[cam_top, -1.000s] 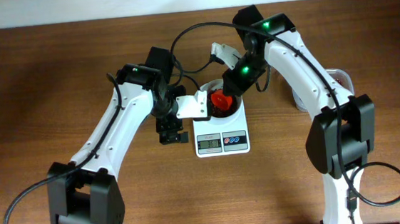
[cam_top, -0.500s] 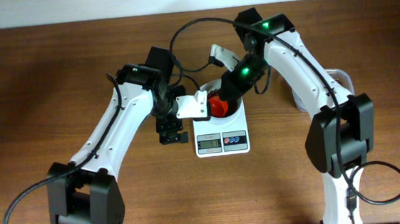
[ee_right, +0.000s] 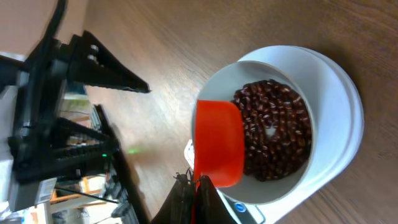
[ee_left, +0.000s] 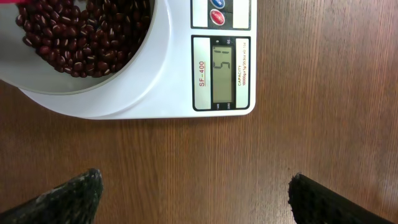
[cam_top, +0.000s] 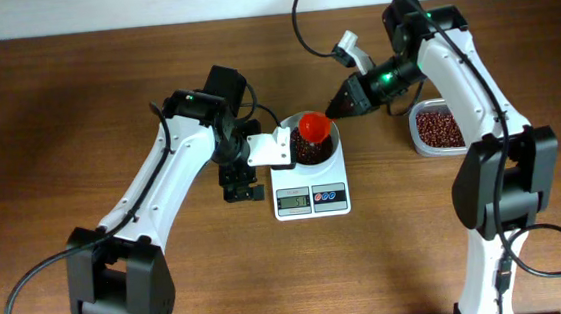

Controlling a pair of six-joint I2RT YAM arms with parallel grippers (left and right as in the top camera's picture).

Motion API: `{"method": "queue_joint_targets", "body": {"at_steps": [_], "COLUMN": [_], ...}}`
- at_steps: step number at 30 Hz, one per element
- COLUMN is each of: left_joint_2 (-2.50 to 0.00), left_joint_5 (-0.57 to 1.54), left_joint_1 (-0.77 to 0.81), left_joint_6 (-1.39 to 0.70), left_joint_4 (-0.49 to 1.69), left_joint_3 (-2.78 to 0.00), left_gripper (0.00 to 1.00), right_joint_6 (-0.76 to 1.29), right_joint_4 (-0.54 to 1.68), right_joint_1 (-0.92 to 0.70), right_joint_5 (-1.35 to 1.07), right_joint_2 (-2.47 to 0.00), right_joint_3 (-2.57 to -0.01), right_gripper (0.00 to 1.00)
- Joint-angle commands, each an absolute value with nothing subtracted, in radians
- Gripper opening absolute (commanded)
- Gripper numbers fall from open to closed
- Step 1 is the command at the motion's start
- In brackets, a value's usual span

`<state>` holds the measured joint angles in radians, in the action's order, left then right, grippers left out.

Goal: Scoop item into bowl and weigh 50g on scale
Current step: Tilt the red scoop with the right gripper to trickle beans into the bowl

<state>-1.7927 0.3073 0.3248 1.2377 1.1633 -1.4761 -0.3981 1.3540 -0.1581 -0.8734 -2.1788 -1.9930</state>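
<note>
The white bowl (cam_top: 334,148) sits on the white scale (cam_top: 310,189) and holds dark red-brown beans (cam_top: 309,152). My right gripper (cam_top: 338,110) is shut on the handle of an orange-red scoop (cam_top: 315,126), which hovers over the bowl's far rim; no beans show in it. In the right wrist view the scoop (ee_right: 217,143) hangs beside the beans (ee_right: 277,127) in the bowl (ee_right: 323,146), past my gripper (ee_right: 196,186). My left gripper (cam_top: 241,190) stands open over bare table left of the scale. Its view shows the scale display (ee_left: 224,71), the beans (ee_left: 87,31) and both fingertips (ee_left: 68,199).
A clear plastic tub (cam_top: 437,128) holding more beans stands at the right, behind my right arm. The scale's three round buttons (cam_top: 329,195) face the front edge. Bare wood surrounds the scale.
My right arm has lifted the scoop out of the bowl and drawn back to the right, uncovering the beans and the tub. The left arm has not moved.
</note>
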Motion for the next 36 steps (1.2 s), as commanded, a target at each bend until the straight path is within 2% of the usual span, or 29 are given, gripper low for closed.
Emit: {"method": "queue_joint_targets", "body": {"at_steps": [1, 10, 17, 36], "left_joint_2": [-1.801, -1.801, -1.801, -1.801], "left_joint_5": [0.326, 0.326, 0.326, 0.326], "left_joint_1": [0.321, 0.321, 0.317, 0.315], "left_joint_6": [1.25, 1.25, 1.25, 1.25], "left_joint_4": [1.167, 1.166, 1.167, 1.167], "left_joint_3": [-1.469, -1.469, -1.469, -1.469], "left_gripper": [0.98, 0.99, 0.99, 0.98], "right_joint_6": [-0.414, -0.411, -0.411, -0.412], "right_joint_4": [1.325, 1.255, 1.269, 1.335], "right_joint_1": [-0.197, -0.295, -0.346, -0.354], "right_joint_5": [-0.715, -0.422, -0.41, -0.415], "right_joint_2": [-2.189, -2.189, -2.214, -2.218], "right_joint_3": [-1.986, -1.986, -1.985, -1.914], "right_gripper": [0.04, 0.04, 0.04, 0.04]}}
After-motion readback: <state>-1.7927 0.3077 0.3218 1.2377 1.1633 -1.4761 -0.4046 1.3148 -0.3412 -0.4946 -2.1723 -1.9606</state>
